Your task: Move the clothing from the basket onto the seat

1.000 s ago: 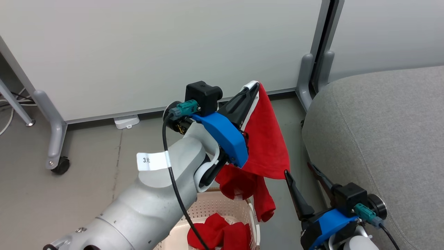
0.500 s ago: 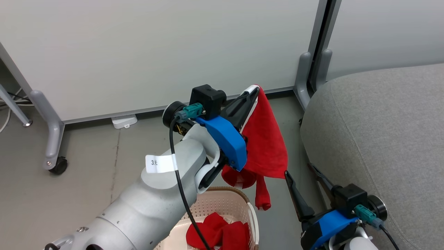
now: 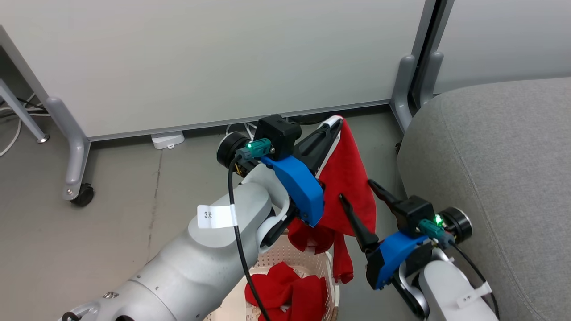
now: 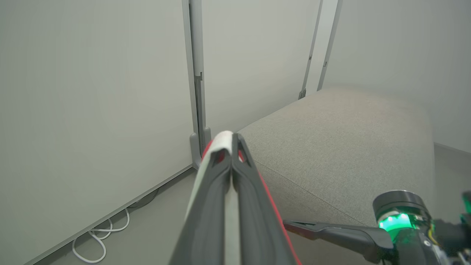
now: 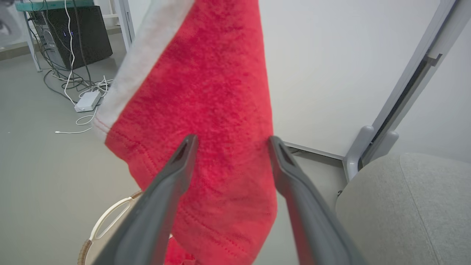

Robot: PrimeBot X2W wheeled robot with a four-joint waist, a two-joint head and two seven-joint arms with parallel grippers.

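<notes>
Grey floor (image 3: pixel 134 200) below: left hand (image 3: pixel 335 125) clamped on clothing (image 3: pixel 357 160) above the basket (image 3: pixel 308 259), right hand (image 3: pixel 356 189) spread wide. Carry it well over the seat (image 3: pixel 490 156) before releasing.

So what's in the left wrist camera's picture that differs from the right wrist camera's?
Left wrist camera: the left gripper shut on the white trim of the red garment, plus looped white cable on the floor.
Right wrist camera: the open right gripper framing the garment's broad red face, the basket rim and a black computer box.
Shared: the garment, the grey seat and the white partition panels.
</notes>
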